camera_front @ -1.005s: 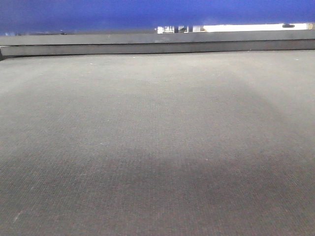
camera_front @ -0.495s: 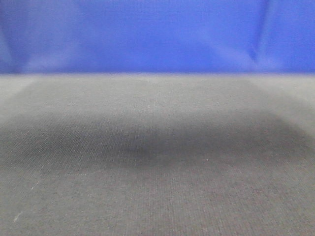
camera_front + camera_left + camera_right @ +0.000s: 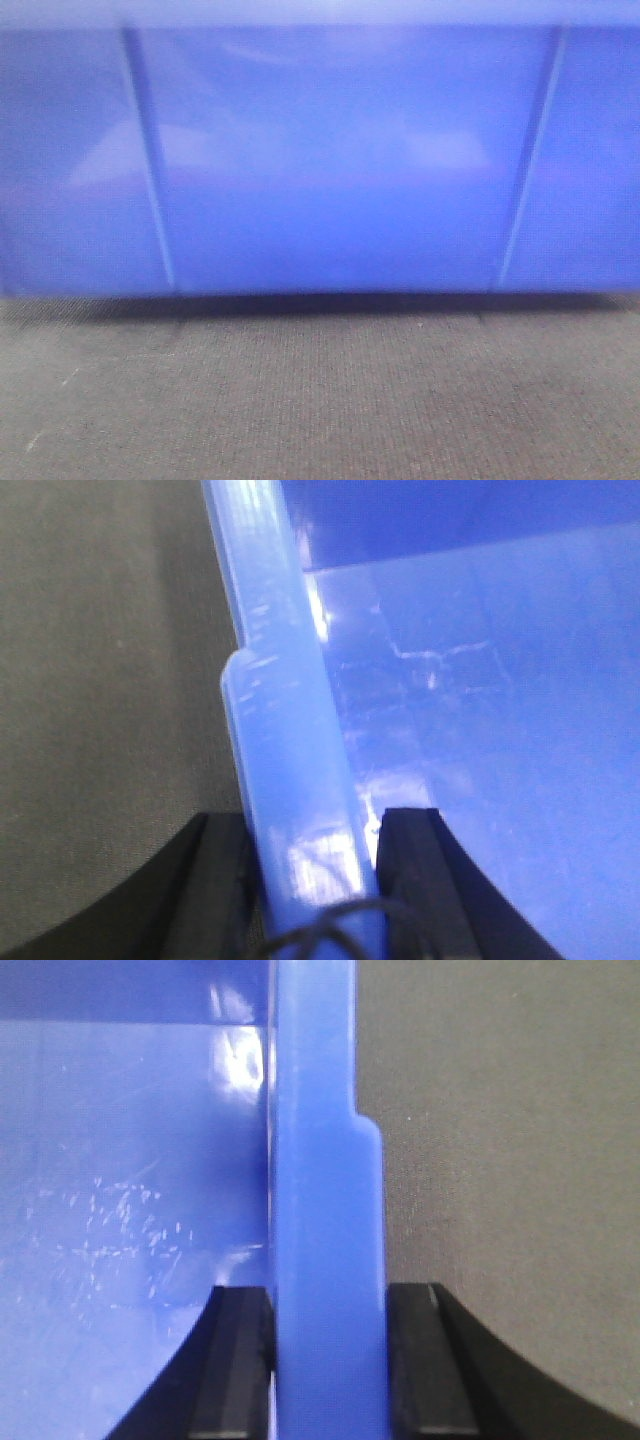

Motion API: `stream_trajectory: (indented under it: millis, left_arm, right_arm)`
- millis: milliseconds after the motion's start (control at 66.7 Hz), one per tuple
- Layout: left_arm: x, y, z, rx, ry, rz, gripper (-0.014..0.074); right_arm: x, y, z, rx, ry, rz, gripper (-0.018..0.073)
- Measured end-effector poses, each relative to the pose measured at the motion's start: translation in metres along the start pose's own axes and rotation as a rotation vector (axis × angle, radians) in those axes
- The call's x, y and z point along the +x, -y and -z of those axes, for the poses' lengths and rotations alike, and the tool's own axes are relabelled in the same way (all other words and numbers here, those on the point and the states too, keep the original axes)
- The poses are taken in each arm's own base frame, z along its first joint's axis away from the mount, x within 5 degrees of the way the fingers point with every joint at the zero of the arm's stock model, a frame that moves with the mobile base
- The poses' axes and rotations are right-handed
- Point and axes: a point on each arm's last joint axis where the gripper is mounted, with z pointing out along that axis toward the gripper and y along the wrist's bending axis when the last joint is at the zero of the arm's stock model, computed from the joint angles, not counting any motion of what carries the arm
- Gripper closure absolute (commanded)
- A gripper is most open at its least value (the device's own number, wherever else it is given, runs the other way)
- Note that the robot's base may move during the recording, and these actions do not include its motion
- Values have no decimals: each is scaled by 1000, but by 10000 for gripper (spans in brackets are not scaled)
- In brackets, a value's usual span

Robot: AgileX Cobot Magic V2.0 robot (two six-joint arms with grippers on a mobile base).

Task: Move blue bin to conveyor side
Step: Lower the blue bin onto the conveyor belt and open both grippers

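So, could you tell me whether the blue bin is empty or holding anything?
Cannot tell fully. The blue bin shows only bare, scratched inner surfaces in both wrist views, but most of its interior is out of frame.

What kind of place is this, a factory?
Probably a factory or warehouse line. A big blue bin sits on a wide dark belt, and two robot grippers pinch its rims.
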Motion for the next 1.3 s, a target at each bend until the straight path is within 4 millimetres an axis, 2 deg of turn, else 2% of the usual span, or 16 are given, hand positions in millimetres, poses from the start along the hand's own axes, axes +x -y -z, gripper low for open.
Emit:
stream_trajectory:
  millis: [105, 195, 270, 390, 435, 570, 660, 780, 855, 915, 975, 1035, 1170, 1215, 1305]
  left_arm:
    - [2, -1, -17, -1, -39, 1, 447]
    - [2, -2, -27, -1, -55, 0, 316]
    - [3, -1, -30, 5, -61, 3, 192]
    - [-2, 4, -28, 35, -28, 17, 15]
    - [-4, 5, -25, 44, -12, 24, -12]
    - [-5, 8, -18, 60, 6, 37, -3]
    - [-5, 8, -6, 61, 25, 34, -3]
    - [-6, 9, 25, 50, 86, 19, -2]
    - [-5, 9, 50, 37, 134, 5, 27]
    - [-4, 9, 71, 22, 181, -8, 97]
    - [1, 9, 94, 6, 229, -19, 174]
    - [9, 9, 112, -7, 264, -22, 288]
    - [37, 10, 141, -17, 331, -25, 506]
    - [49, 10, 145, -19, 352, -24, 554]
    - [74, 11, 149, -20, 388, -21, 629]
  right_arm:
    - [-1, -1, -12, 3, -16, 5, 631]
    - [-1, -1, -18, 5, -20, 15, 550]
    - [-2, -2, -21, 5, -20, 26, 395]
    - [-6, -4, -19, -21, 19, 24, 36]
    - [-8, -6, -17, -31, 39, 25, -17]
    - [-9, -9, -10, -45, 51, 23, -9]
    - [-8, -7, 0, -46, 65, 22, -9]
    - [-6, -4, 28, -49, 107, 17, -4]
    - [-3, -2, 50, -52, 144, 13, 44]
    - [2, 1, 72, -54, 176, 10, 118]
    - [7, 3, 91, -57, 205, 6, 232]
    - [13, 6, 110, -60, 242, 3, 365]
    - [39, 12, 142, -66, 305, -1, 608]
    - [51, 13, 146, -67, 311, -1, 645]
    - [75, 16, 147, -69, 317, 1, 638]
